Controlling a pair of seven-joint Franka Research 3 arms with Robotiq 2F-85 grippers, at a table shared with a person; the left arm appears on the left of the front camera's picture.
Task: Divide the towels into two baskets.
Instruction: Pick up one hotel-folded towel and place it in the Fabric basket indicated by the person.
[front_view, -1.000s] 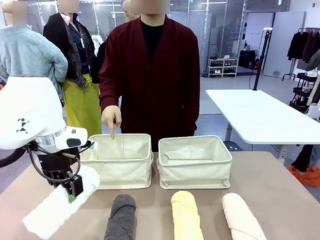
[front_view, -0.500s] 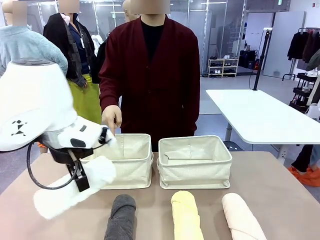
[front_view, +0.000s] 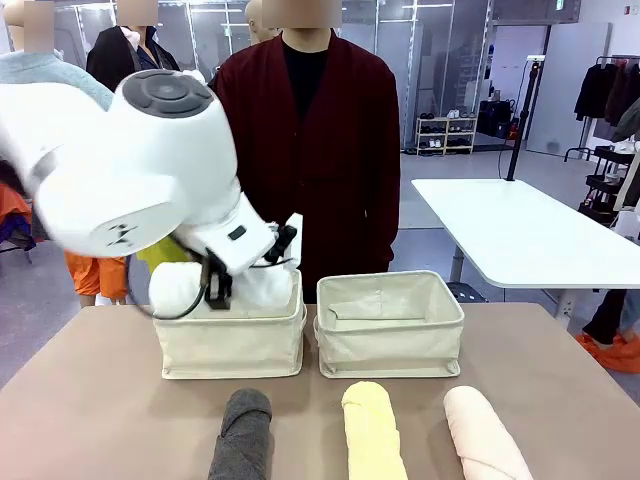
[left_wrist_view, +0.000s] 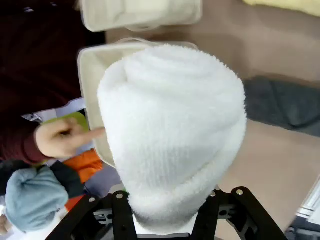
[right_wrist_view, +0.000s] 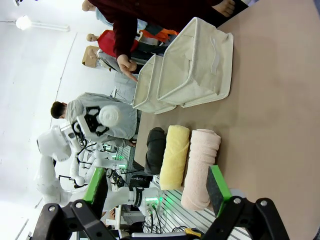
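My left gripper (front_view: 216, 284) is shut on the white towel (front_view: 172, 287), which hangs across the top of the left basket (front_view: 230, 345). In the left wrist view the white towel (left_wrist_view: 172, 130) hides the fingertips, with the left basket's rim (left_wrist_view: 86, 75) beneath it. The right basket (front_view: 390, 330) holds no towel. The dark grey towel (front_view: 240, 435), pale yellow towel (front_view: 372, 430) and pale pink towel (front_view: 485, 435) lie in a row along the table's front. My right gripper (right_wrist_view: 157, 172) is open, high above the table, apart from the towels.
A person in a dark red cardigan (front_view: 310, 150) stands at the far side behind the baskets. The person's hand (left_wrist_view: 65, 137) points a finger at the left basket's far rim. A white table (front_view: 520, 235) stands at the back right.
The left arm has lifted the white towel from the table's front left and swung it back and up over the left basket. The other towels lie as before.
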